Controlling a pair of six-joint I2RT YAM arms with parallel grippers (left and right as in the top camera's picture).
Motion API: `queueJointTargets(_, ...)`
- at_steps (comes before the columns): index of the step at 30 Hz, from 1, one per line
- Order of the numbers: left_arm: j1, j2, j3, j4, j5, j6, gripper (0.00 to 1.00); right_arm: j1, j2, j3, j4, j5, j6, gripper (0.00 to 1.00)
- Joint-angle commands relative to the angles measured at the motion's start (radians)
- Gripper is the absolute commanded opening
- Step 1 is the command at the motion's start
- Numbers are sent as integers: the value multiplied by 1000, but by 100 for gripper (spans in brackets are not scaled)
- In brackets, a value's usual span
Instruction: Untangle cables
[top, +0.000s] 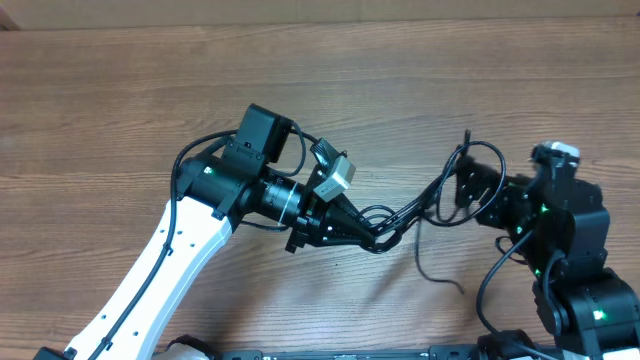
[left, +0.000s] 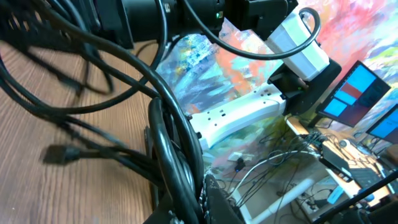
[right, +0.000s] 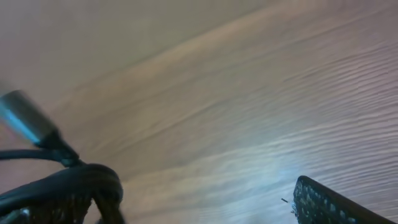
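Note:
The cables (top: 420, 205) are thin black cords pulled into a taut bundle between the two arms, and one loose strand (top: 440, 280) trails down onto the table. My left gripper (top: 372, 238) points right and is shut on the bundle's left end. In the left wrist view the cables (left: 174, 137) run down into the closed left gripper (left: 202, 205). My right gripper (top: 478, 190) sits at the bundle's right loops. In the right wrist view the right gripper (right: 205, 199) is open with only bare table between its fingertips (right: 323, 199). A cord with a metal plug (right: 28, 118) lies beside its left finger.
The wooden table (top: 120, 100) stretches to the left and back. Both arm bases stand at the front edge, the right arm (top: 575, 260) at the right. Past the table edge the left wrist view shows a white power strip (left: 242, 115) and monitors (left: 354, 93).

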Motion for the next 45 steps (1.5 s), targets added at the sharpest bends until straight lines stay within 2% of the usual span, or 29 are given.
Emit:
queueJointTargets(1, -8, -8, 8, -20, 101, 11, 4, -9, 2, 23, 29, 204, 31, 100)
queueJointTargets(6, -8, -8, 8, -57, 40, 8, 4, -9, 2, 23, 53, 240, 31, 100)
queueJointTargets(8, -7, -8, 8, -56, -78, -62, 4, -9, 2, 23, 19, 237, 31, 100)
queueJointTargets(13, 2, -8, 8, -50, -181, -121, 4, -9, 2, 23, -64, 236, 31, 100)
queueJointTargets(18, 72, -8, 8, -1, -280, -282, 4, -9, 2, 23, -198, 142, 30, 100)
queueJointTargets(21, 123, -8, 8, 49, -289, -361, 4, -9, 2, 23, -253, 34, 26, 100)
queueJointTargets(26, 174, -8, 8, 76, -289, -412, 4, -9, 2, 23, -341, -19, 26, 100)
queueJointTargets(29, 176, -8, 8, 76, -288, -412, 4, -9, 2, 23, -357, -39, 26, 100)
queueJointTargets(37, 174, -8, 8, 81, -275, -412, 4, -9, 2, 23, -314, -248, 24, 100)
queueJointTargets(41, 174, -8, 8, 95, -215, -402, 4, -9, 2, 23, -283, -335, 24, 100)
queueJointTargets(45, 174, -8, 8, 102, -119, -349, 4, -9, 6, 23, -264, -341, 27, 100)
